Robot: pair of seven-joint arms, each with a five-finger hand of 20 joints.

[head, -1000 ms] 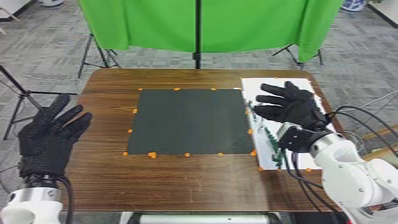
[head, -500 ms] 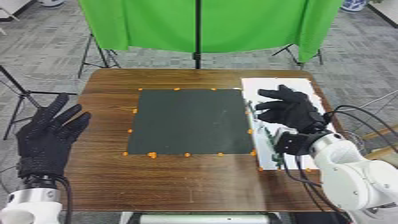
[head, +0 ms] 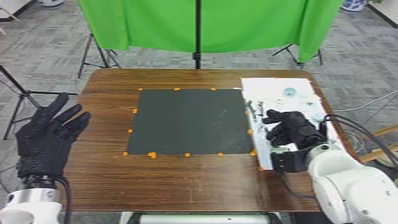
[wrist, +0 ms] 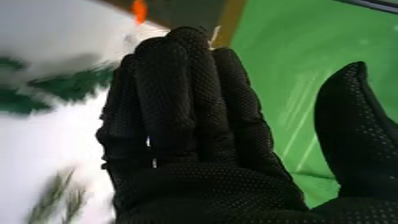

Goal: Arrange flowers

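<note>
My right hand (head: 293,129) is over the white sheet (head: 266,87) at the table's right, covering part of the flowers. Green stems (head: 256,109) lie on the sheet just beyond its fingers, and a pale bluish flower (head: 290,92) lies farther back. In the right wrist view the right hand (wrist: 200,145) has its fingers partly curled and side by side, thumb apart, holding nothing; dark green leaves (wrist: 71,85) and a blurred grey-green sprig (wrist: 58,197) lie on the white sheet beside it. My left hand (head: 49,132) is raised at the left table edge, fingers spread, empty.
A dark square mat (head: 191,121) with orange markers around it lies on the middle of the brown table (head: 178,185). Behind the table hangs a green cloth (head: 151,25) on a stand. Black cables (head: 366,131) loop beside the right arm.
My right hand has drawn back toward the robot and sunk lower over the sheet, uncovering the pale flower behind it. The left hand has barely moved.
</note>
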